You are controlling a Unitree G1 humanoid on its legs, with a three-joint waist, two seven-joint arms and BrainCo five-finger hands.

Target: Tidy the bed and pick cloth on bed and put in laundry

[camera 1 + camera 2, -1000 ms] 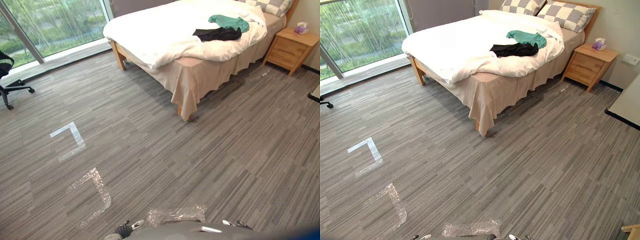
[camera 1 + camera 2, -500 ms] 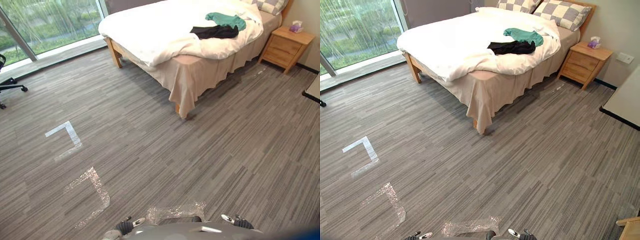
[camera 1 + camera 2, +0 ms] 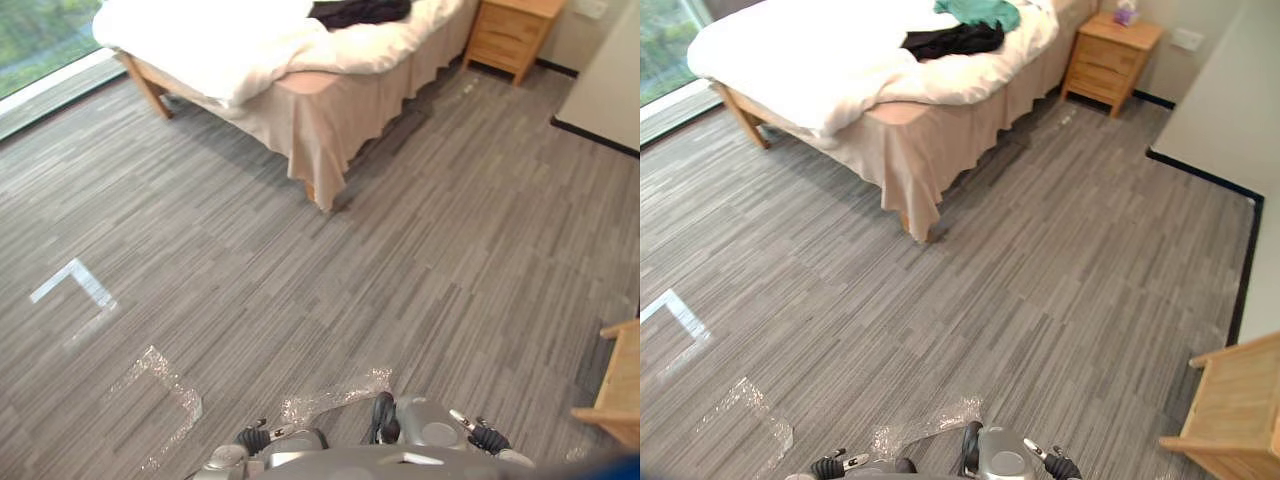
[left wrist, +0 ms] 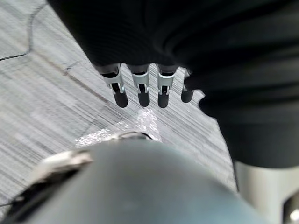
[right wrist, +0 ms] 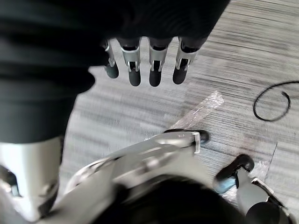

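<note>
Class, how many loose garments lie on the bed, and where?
2. A black garment lies on the white duvet; a green garment lies beside it, nearer the nightstand. More may be out of frame.

bed [image 3: 335, 115]: white duvet [image 3: 220, 40] | black cloth [image 3: 360, 10]: lies on duvet (partly cut off) | nightstand [image 3: 510, 28]: just beside bed | tape corners [image 3: 72, 283]: on carpet [image 3: 450, 250]

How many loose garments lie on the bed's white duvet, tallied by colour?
Black crumpled garment: 1
Green crumpled garment: 1
Total: 2
</note>
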